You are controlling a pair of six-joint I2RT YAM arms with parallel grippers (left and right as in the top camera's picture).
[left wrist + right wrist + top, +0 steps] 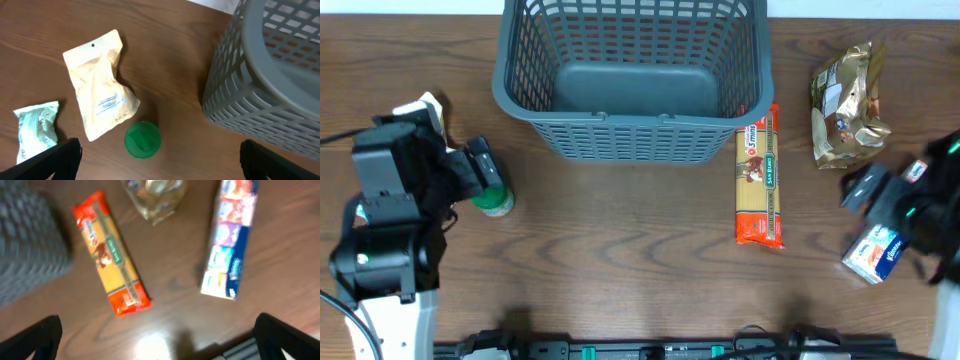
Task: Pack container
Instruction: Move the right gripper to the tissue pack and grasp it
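The large dark grey plastic basket (630, 140), rectangular with rounded corners and slotted lattice walls, stands at the middle of the far edge of the brown wood-grain tabletop (620, 240); the overhead view cuts off its far rim, and its solid floor lies bare with nothing inside. Near the left edge the left arm hides most of a crinkled cream paper pouch (100, 85); the left wrist view shows it whole, lying flat, with a hang-hole at one end. Next to it lies a small pale green plastic sachet (36, 131), its print too small to read; a small round jar with a green plastic lid (142, 140) stands just beside the pouch. The left gripper (160, 162) hangs near that lid with its fingers spread wide, grasping nothing. A long flat orange plastic packet of spaghetti (760, 178) lies close against the basket's near right corner; whether they touch I cannot tell. A crumpled gold foil bag (850, 105) sits toward the far right corner; a soft blue-and-white tissue pack (873, 253) lies by the right edge, partly under the right arm. The right wrist view is blurred, yet the right gripper (157, 335) shows both fingers far apart and empty, over bare wood between the spaghetti packet and the tissue pack.
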